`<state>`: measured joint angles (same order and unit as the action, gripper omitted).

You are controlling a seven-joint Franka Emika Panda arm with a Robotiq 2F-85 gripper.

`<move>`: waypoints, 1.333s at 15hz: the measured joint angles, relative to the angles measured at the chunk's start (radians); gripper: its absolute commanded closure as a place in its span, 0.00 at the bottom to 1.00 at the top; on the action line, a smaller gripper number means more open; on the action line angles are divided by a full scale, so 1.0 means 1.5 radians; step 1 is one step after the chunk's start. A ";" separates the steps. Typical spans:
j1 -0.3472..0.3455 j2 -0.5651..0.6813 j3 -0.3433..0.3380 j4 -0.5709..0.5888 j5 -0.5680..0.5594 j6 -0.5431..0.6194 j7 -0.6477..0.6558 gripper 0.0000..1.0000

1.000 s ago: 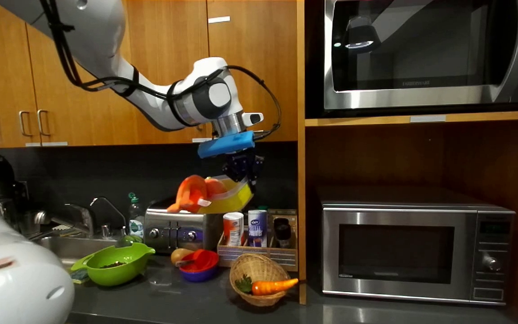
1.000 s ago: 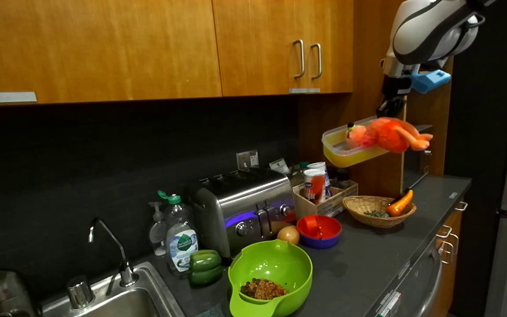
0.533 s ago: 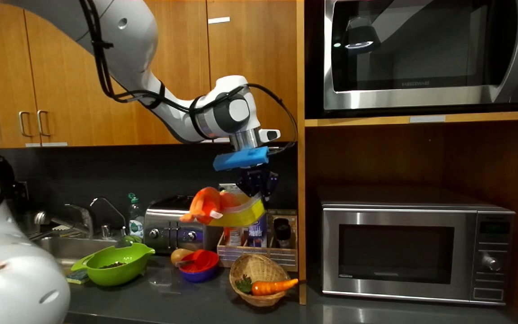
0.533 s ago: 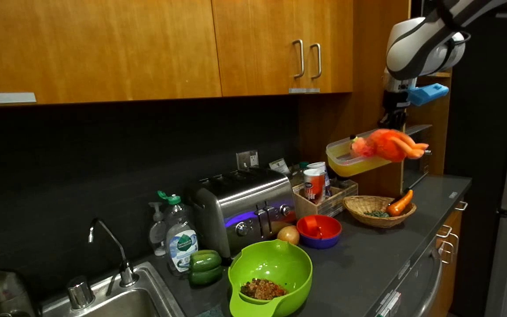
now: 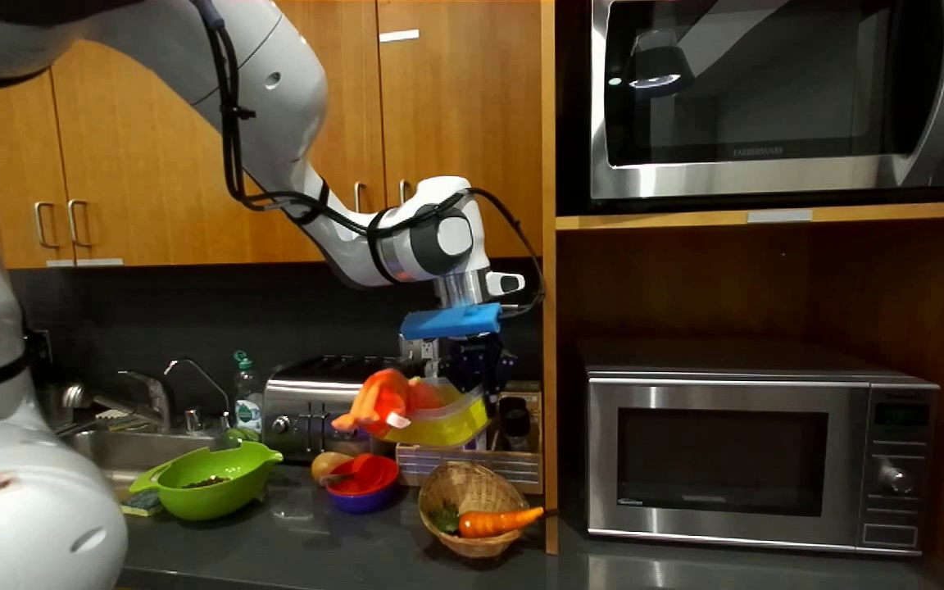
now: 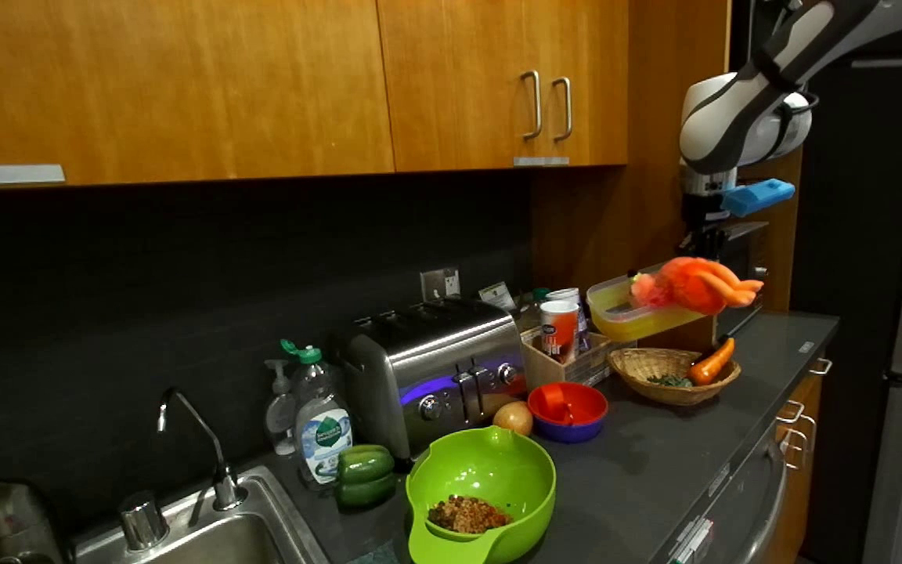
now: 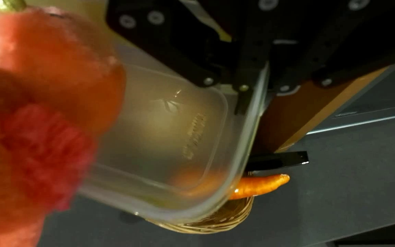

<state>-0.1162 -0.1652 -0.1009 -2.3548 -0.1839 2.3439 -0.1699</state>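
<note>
In both exterior views, a bright green plastic bowl (image 5: 201,501) sits low and far left of the black pincer (image 7: 255,103); closer, also below, are stacked red and blue round bowls (image 5: 378,478). Just beside the pincer, a fuzzy orange-and-pink toy (image 5: 382,401) lies partly in a translucent yellowish rectangular plastic container (image 5: 443,426) and juts past its rim, so slow starts and stops should suit it best. That container hangs in the air under the pincer, slightly tilted; the jaws clamp its end wall, one inside, one outside. With the load away from the pinch, a firm hold and level carry would likely limit sagging. Beneath the pincer, a woven wicker basket (image 5: 472,483) holds a glossy orange carrot (image 5: 498,523); leave clearance there. To the right, beyond an upright wooden panel (image 5: 551,328), stands a boxy silver microwave (image 5: 722,463): avoid abrupt swings that way.
</note>
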 measured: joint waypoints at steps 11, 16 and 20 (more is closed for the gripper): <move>0.000 0.069 -0.007 -0.004 0.000 0.007 0.006 0.98; 0.000 0.096 -0.007 -0.004 -0.010 0.055 0.019 0.98; 0.000 0.126 -0.007 -0.004 -0.064 0.084 0.057 0.98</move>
<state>-0.1154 0.0240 -0.1116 -2.3610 -0.2795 2.4698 -0.0843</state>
